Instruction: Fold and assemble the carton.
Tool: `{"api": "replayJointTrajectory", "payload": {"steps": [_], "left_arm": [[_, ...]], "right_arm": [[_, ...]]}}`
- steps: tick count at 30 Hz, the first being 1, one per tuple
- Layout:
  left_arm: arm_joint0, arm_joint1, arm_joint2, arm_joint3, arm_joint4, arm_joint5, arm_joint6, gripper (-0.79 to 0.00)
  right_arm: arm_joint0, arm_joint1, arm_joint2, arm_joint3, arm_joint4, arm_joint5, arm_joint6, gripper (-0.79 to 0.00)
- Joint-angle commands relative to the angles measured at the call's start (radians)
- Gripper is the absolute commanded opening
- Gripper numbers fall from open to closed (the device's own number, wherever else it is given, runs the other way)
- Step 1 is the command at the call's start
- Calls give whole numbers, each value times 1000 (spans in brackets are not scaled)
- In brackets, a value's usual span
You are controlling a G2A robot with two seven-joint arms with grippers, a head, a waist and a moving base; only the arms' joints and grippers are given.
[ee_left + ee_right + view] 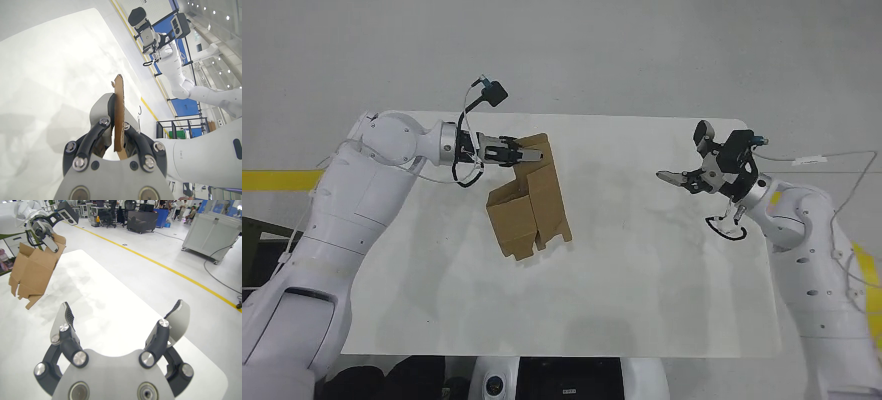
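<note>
Currently the carton (530, 205) is seen partly opened above the left-centre of the worktop (642, 280), apparently lifted clear, hung by an upper flap clamped in the closed left end effector (525, 156). The right end effector (122, 306) is spread wide and empty, well apart to the right. Judged best: the clamp is kept firm while the hanging flaps are met squarely.

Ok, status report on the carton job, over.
Left gripper shut on carton flap; carton hangs above table, not yet assembled. Right gripper open, empty, well apart. Nothing between them.
</note>
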Motion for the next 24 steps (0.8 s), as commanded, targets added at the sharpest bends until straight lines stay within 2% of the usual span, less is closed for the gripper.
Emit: {"api": "replayJointTrajectory", "payload": {"steps": [1, 14, 24], "left_arm": [[-1, -3, 9, -7, -4, -10, -12, -785], [-59, -43, 158, -26, -37, -67, 43, -785], [-114, -69, 285, 16, -52, -138, 115, -785]], "right_arm": [[15, -3, -31, 23, 75, -34, 52, 0], [102, -3, -280, 84, 683, -56, 477, 0], [156, -5, -418, 94, 943, -56, 693, 0]]}}
